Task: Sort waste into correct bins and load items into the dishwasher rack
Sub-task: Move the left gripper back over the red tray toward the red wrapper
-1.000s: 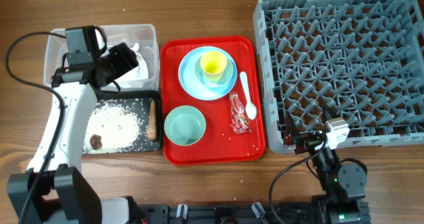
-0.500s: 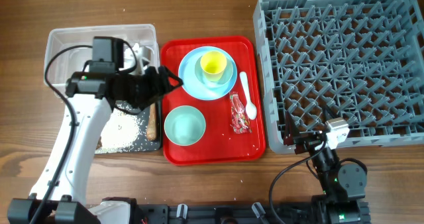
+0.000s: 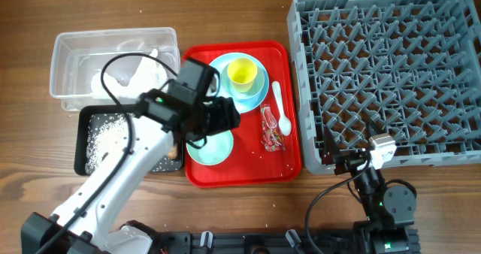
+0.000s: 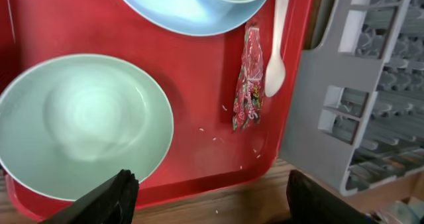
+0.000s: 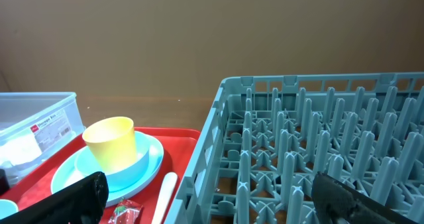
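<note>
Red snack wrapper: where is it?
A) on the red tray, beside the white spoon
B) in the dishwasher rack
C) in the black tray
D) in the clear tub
A: the red snack wrapper lies flat on the red tray, right beside the white spoon.

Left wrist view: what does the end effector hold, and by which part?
Nothing: the left end effector is open and empty above the tray.

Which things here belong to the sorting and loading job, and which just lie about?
Job: red snack wrapper, white plastic spoon, pale green bowl, yellow cup, light blue plate, clear plastic tub, shallow black tray, grey pegged rack.
Lying about: flat red serving tray, wooden table.
</note>
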